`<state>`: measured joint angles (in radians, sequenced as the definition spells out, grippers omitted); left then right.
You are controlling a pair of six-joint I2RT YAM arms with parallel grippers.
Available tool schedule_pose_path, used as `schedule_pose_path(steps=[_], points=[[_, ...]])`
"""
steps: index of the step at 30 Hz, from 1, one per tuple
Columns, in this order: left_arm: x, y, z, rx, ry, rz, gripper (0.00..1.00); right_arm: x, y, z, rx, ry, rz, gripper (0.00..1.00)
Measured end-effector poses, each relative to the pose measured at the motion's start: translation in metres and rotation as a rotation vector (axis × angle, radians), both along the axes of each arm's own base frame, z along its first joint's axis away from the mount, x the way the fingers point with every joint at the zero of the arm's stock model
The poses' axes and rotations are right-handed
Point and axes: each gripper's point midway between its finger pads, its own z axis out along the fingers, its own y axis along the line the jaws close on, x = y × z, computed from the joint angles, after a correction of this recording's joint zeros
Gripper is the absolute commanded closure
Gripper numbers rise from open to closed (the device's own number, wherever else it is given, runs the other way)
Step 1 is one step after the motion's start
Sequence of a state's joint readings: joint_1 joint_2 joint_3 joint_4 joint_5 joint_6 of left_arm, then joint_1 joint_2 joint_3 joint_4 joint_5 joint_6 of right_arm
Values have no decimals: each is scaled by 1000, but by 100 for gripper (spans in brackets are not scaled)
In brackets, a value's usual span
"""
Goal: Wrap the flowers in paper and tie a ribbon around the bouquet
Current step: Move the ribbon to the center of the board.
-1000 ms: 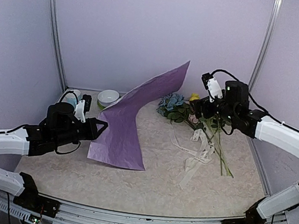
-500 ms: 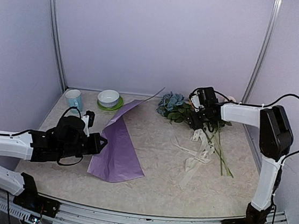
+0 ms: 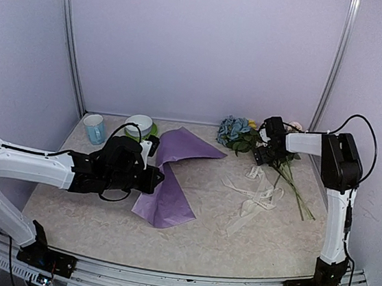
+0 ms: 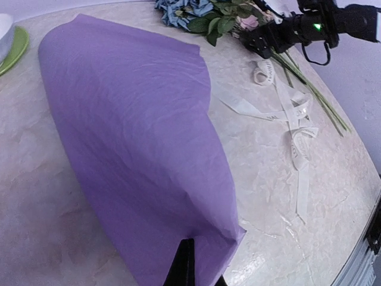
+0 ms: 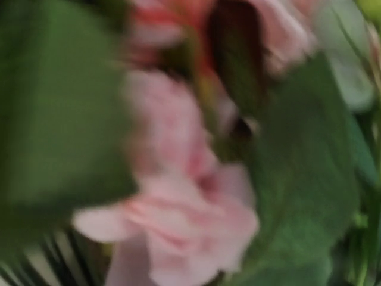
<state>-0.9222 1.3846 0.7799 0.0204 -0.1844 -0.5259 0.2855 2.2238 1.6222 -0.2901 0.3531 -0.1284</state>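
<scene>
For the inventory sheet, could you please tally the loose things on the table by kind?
Paper: 1
Ribbon: 1
Flower bunch: 1
Cup: 1
Bowl: 1
Saucer: 1
Total: 6

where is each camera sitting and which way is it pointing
Top external: high behind the robot, facing down at the table; both arms show.
Left wrist: low, facing across the lilac crinkly paper sheet toward the right gripper; own dark fingertip shows.
Right wrist: pressed close to blurred pink artificial flowers; no fingers show.
Shared: top and left wrist both show paper, cream flat ribbon, flowers.
</scene>
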Motion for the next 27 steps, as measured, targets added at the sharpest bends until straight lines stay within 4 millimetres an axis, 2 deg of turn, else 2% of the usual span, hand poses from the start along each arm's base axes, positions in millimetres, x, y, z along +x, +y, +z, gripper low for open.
schedule_pose_path(steps=[4, 7, 10, 12, 14, 16, 18, 20, 22, 23, 25, 27], points=[[7, -38, 12, 21, -53, -145, 100, 1, -46, -7, 32, -9, -119, 2], [12, -63, 26, 14, -96, -235, 100, 0, -67, -8, 60, -20, -183, 3], [18, -88, 46, -16, -137, -315, 100, 0, -75, -8, 73, -16, -197, 4], [19, -100, 62, -47, -164, -364, 100, -3, -72, -8, 90, 0, -187, 4], [17, -107, 76, -77, -183, -406, 100, -7, -67, -3, 116, 11, -170, 4], [13, -113, 93, -125, -209, -446, 100, -13, -61, 11, 154, 8, -146, 4], [10, -112, 104, -172, -216, -462, 100, -20, -54, 38, 198, -23, -116, 4], [11, -103, 114, -241, -198, -452, 100, -26, -48, 78, 247, -84, -81, 4], [25, -87, 112, -287, -149, -392, 100, -32, -41, 117, 293, -149, -46, 13], [37, -76, 104, -298, -115, -341, 100, -36, -37, 137, 320, -182, -26, 16], [58, -47, 74, -296, -25, -216, 100, -43, -28, 167, 378, -225, 18, 23], [67, -19, 35, -279, 76, -96, 100, -53, -13, 177, 438, -222, 64, 26]])
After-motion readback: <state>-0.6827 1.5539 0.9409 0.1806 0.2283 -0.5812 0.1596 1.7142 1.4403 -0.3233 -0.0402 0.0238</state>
